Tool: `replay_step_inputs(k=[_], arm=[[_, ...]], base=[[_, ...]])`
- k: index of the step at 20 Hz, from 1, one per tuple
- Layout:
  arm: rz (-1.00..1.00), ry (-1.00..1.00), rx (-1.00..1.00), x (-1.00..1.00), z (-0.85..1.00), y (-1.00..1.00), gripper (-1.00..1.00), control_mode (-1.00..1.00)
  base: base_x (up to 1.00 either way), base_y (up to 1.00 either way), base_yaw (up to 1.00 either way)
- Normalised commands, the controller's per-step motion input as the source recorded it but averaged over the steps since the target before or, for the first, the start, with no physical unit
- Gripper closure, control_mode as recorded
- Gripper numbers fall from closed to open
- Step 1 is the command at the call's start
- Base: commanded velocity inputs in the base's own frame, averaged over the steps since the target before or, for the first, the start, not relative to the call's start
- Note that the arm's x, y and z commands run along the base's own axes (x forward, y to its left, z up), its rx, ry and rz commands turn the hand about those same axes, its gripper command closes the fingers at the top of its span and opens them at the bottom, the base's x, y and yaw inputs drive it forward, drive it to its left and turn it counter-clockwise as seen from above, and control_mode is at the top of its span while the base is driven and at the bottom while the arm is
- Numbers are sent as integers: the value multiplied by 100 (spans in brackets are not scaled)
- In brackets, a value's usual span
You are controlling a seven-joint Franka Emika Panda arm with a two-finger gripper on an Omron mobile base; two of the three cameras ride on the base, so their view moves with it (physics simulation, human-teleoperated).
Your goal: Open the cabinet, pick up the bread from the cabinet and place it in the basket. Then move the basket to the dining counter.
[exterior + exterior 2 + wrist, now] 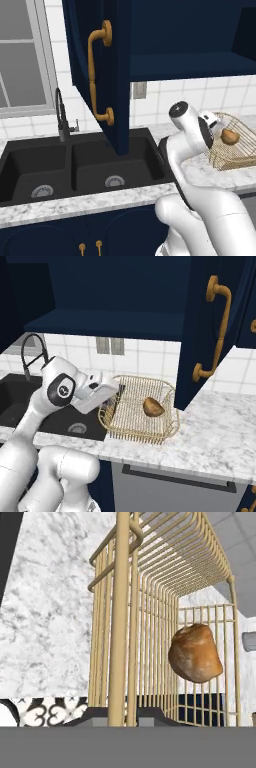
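Observation:
The tan wire basket (141,432) is held up above the marble counter right of the sink, with the brown bread (153,407) lying inside it. My gripper (117,392) is shut on the basket's left rim. In the hand view the rim bar (120,637) runs up from between my gripper (124,716) tips, and the bread (195,653) lies beyond the wires. The left base view shows the basket (235,161) and bread (229,136) past my wrist. The navy cabinet (110,323) above stands open, its door (107,70) swung out. The dining counter is out of view.
A black double sink (75,167) with a dark faucet (61,117) lies left of the basket. The open right cabinet door (205,336) with its brass handle hangs over the counter just right of the basket. Bare marble counter (220,431) stretches to the right.

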Motion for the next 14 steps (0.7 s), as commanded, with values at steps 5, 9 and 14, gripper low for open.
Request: replay_step_inputs(k=[5, 9, 14], arm=[[25, 1, -32, -78, 100, 46, 100, -100], [16, 2, -6, -66, 83, 29, 100, -100], [3, 4, 5, -52, 30, 6, 100, -100]], base=[[0, 0, 0], [0, 0, 0], [0, 0, 0]])
